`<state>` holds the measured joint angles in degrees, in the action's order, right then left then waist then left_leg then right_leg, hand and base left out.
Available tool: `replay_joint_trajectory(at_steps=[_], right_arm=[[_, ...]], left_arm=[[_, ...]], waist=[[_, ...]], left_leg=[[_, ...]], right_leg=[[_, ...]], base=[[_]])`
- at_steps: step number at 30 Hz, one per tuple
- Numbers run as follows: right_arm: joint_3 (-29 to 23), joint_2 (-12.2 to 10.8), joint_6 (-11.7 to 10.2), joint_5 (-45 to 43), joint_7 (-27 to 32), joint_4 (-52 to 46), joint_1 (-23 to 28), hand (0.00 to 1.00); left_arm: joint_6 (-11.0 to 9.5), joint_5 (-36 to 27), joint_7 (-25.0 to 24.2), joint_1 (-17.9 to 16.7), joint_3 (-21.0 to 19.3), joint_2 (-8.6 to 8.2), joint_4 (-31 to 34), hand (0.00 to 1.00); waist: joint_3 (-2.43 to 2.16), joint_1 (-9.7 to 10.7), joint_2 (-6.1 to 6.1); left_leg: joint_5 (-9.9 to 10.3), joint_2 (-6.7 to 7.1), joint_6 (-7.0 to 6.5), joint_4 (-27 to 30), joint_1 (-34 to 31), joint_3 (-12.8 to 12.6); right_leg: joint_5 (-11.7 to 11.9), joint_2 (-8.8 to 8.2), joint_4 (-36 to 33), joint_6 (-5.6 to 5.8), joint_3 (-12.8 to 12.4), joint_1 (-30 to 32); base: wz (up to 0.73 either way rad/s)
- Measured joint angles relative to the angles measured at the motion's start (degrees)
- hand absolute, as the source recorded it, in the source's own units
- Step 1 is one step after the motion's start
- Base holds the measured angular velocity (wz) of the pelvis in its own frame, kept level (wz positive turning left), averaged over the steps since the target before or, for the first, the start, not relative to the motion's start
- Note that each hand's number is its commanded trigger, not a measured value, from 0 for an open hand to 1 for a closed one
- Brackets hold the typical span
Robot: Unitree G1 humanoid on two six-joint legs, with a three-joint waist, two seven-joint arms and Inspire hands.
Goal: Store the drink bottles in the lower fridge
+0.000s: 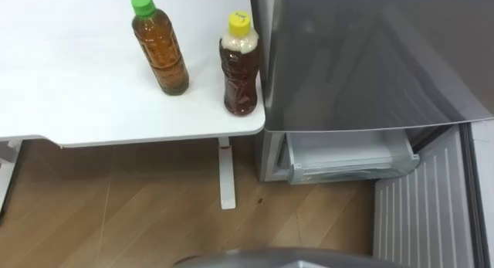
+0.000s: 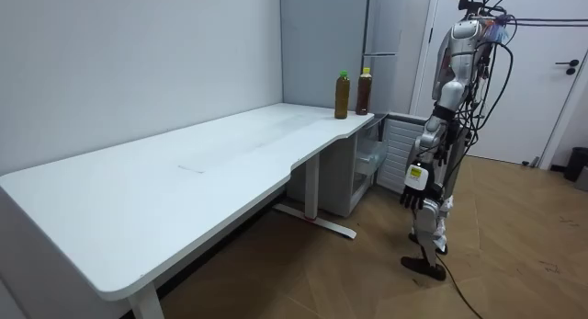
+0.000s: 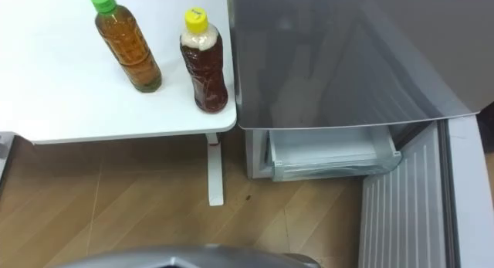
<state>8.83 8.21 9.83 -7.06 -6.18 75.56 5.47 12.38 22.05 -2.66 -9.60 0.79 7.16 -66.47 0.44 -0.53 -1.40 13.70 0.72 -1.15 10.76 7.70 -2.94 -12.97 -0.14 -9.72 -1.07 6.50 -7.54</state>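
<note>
Since our left hand [image 2: 413, 196] hangs loose and empty, we should grip the yellow-capped bottle [image 1: 240, 63] mid-body first (nearest the fridge [image 1: 370, 59])

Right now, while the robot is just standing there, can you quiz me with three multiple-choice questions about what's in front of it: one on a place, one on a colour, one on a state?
1. Where do the green-capped bottle and the yellow-capped bottle stand?
A. On the floor
B. On the white table, at the corner next to the fridge
C. In the fridge drawer

2. Which cap colour has the bottle nearer the fridge?
A. Yellow
B. Green
C. Red

3. The lower fridge door is:
A. Shut
B. Swung open
C. Blocked by a bottle

Answers: 1 B, both stand upright on the tabletop beside the fridge. 2 A, the yellow cap is the one closer to the fridge wall. 3 B, the door's ribbed inner side and the drawer are exposed.
</note>
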Motion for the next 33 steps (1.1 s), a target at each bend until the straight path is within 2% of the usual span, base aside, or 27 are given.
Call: replay_joint_trajectory(at_steps=[15,21,26,30,33], right_arm=[[0.0,0.0,-0.4,0.05,0.02,0.09,-0.04,0.0],[-0.12,-0.07,-0.52,0.01,1.39,0.45,-0.34,0.0],[-1.31,-0.09,-0.6,0.53,1.9,0.54,-0.34,0.0],[-1.38,-0.07,-0.79,1.45,3.06,0.58,-0.41,0.0],[-1.41,0.01,-1.13,2.25,3.66,0.64,-0.37,0.0]], left_arm=[[-0.33,-0.25,1.09,0.07,0.04,0.0,-0.49,0.0],[-0.8,-7.56,2.94,-0.05,-0.15,-0.06,-2.25,0.0],[-1.85,-12.49,6.16,-0.89,-3.14,-0.33,-1.65,0.0],[-3.67,-19.05,11.17,-0.81,-7.95,-0.39,-0.52,0.0],[-6.75,-26.05,15.09,-0.43,-10.6,-0.46,1.99,0.0]], waist=[[0.02,0.1,-0.04],[0.05,0.12,-0.04],[0.06,0.04,-0.04],[0.04,-0.2,-0.19],[0.12,-0.79,-0.32]], left_leg=[[0.0,0.02,0.0,0.01,-0.07,0.0],[0.0,0.04,0.0,0.05,-0.11,0.59],[0.0,0.04,0.0,0.04,-0.17,0.72],[0.0,0.11,0.0,0.09,-0.52,0.92],[0.0,0.16,0.0,0.05,-0.5,1.56]], right_leg=[[0.0,-0.07,0.07,0.0,0.13,-0.01],[0.0,-0.02,0.05,0.0,0.01,0.16],[0.0,-0.39,0.08,0.0,0.3,0.03],[-0.02,-0.56,0.07,0.02,1.49,0.11],[-0.01,-0.61,0.04,0.02,2.15,0.14]], base=[[0.0],[0.0],[0.01],[0.13],[0.09]])
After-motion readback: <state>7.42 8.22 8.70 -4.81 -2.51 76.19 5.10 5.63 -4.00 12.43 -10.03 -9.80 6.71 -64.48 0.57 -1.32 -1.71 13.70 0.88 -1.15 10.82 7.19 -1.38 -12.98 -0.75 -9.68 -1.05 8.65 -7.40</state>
